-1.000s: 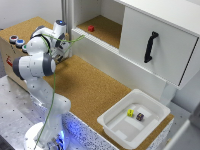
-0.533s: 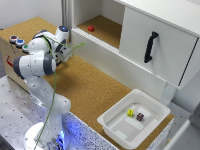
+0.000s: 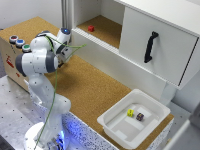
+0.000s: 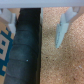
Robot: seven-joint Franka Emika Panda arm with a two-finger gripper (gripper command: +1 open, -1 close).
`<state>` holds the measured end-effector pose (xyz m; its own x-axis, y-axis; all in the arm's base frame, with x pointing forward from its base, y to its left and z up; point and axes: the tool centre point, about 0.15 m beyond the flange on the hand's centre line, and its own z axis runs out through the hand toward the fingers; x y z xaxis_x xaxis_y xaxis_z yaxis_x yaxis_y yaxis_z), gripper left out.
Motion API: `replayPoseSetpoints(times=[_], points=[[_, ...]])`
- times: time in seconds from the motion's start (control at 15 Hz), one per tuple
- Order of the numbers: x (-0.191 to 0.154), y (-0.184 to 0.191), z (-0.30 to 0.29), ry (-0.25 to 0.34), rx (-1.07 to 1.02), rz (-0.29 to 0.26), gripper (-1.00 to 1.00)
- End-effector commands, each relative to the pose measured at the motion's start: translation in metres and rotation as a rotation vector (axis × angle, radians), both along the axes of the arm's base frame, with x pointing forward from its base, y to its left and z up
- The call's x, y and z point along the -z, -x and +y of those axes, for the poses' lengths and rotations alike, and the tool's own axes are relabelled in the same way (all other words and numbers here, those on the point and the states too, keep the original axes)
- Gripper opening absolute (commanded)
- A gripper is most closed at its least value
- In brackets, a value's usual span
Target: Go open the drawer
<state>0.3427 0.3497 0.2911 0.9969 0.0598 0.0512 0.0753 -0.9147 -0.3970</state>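
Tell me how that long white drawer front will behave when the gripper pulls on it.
The drawer looks like a rigid flat panel, so it probably won't flex. No handle shows on it, so its smooth face may be slippery and hard to grip. Being long and low, it might bind if pulled from the end near the gripper.

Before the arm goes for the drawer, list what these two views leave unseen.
- Gripper: in the exterior view the arm's own links hide its tips, but the wrist view shows it is open.
- Drawer: no handle visible in the exterior view.
- White bin: two small objects inside, too small to identify.
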Motion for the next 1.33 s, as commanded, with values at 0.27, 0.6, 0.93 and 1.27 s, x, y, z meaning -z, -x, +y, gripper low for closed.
replayPoseSetpoints(times=[0.27, 0.6, 0.93, 1.27], points=[[0.003, -0.015, -0.011, -0.035, -0.02, 0.001, -1.0], [0.015, -0.013, -0.03, -0.021, 0.011, 0.026, -1.0], [0.019, -0.013, -0.062, 0.0, 0.039, 0.031, -1.0], [0.028, -0.017, -0.104, 0.004, 0.097, 0.043, -1.0]])
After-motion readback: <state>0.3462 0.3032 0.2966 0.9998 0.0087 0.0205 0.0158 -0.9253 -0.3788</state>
